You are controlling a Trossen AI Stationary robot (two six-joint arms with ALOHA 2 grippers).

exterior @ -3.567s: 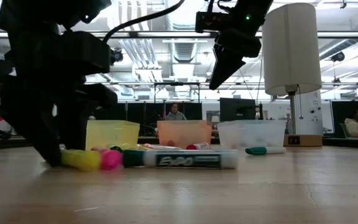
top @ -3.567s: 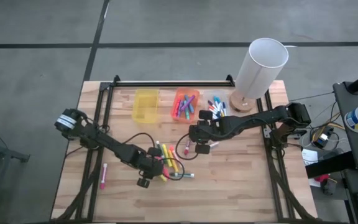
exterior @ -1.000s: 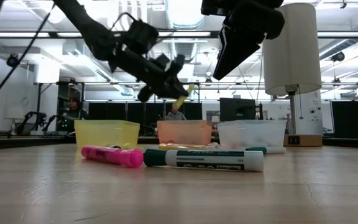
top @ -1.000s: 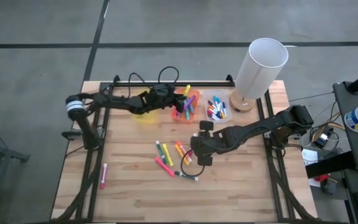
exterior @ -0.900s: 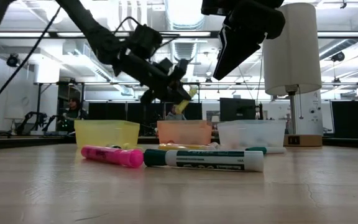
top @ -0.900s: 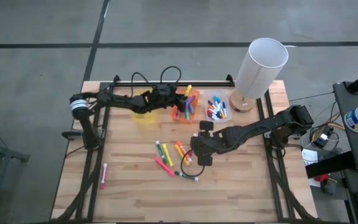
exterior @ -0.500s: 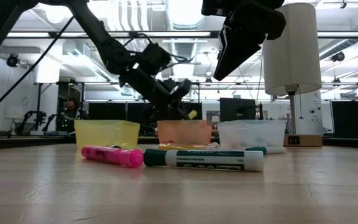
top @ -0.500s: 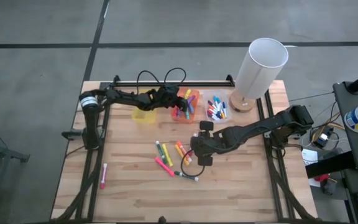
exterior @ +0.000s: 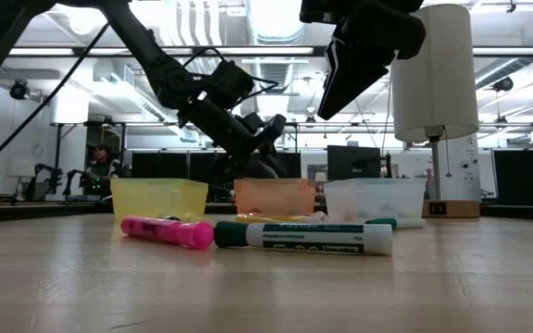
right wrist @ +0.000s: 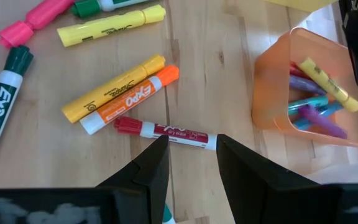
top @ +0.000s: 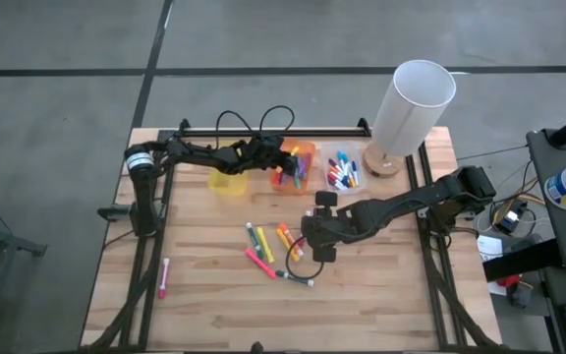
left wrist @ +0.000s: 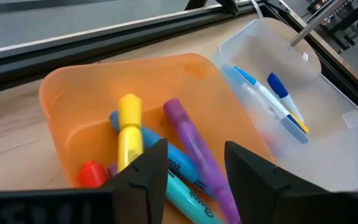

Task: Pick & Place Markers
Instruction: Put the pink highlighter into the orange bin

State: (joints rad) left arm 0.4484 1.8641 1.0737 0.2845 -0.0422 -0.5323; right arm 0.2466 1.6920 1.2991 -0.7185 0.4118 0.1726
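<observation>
My left gripper (left wrist: 194,171) is open and hovers over the orange bin (left wrist: 61,99), which holds a yellow marker (left wrist: 129,127), a purple marker (left wrist: 194,146) and others. In the high view this gripper (top: 285,162) sits at the bin's left rim. My right gripper (right wrist: 191,165) is open and hangs above the table, over a red-capped marker (right wrist: 166,130) lying flat. Several more markers (top: 263,246) lie loose on the wood beside it: yellow, orange, pink and a green Expo (exterior: 303,238). A lone pink marker (top: 163,278) lies near the table's left edge.
A yellow bin (top: 229,169) stands left of the orange bin (top: 308,149), and a clear bin (top: 342,169) with blue and red markers stands to its right. A tall white cylinder (top: 411,103) stands at the far right corner. A black rail (top: 263,131) runs along the far edge.
My left gripper carried a yellow marker from the loose markers on the table to the orange bin, moving away and up. The marker has left its fingers and now lies in the orange bin. My right arm has shifted slightly toward the front.
</observation>
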